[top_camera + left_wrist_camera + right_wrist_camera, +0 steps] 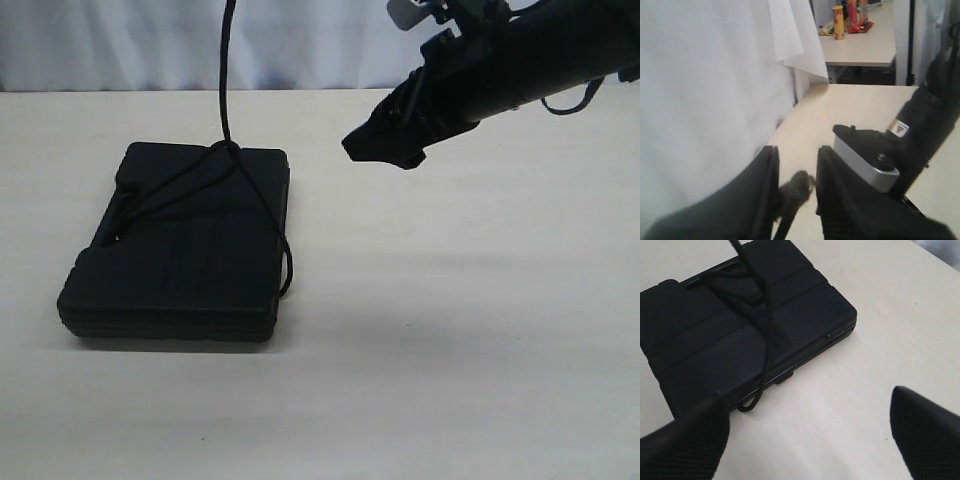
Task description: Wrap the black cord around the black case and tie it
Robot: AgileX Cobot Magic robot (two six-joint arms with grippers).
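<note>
**Cord Went Straight Up From the Case, Open Hand Waited Beside It**

The black case (180, 250) lay flat on the table (450, 350), on the left side of the exterior view; its long side ran from near to far. The black cord (228, 60) was wrapped over the lid in slanting lines; it crossed itself at the far edge of the case, and from there it went straight up and out of the top of the picture. A small loop of it hung down the right edge of the case.

The left gripper (797, 162) was up high, out of the exterior view; its fingers stood a little apart, with the fuzzy end of the cord between them; I could not tell if they pinched it or had let go.

The right gripper (385, 145) hung in the air to the right of the case and above the table; its fingers were wide apart and held nothing. The case lay below it and off to its left side; of the two, it looked like the nearer one to the case and the loop. I think the tie was not pulled tight yet, so the next grab would have to go for the loop of cord, at the right edge of the case.
</note>
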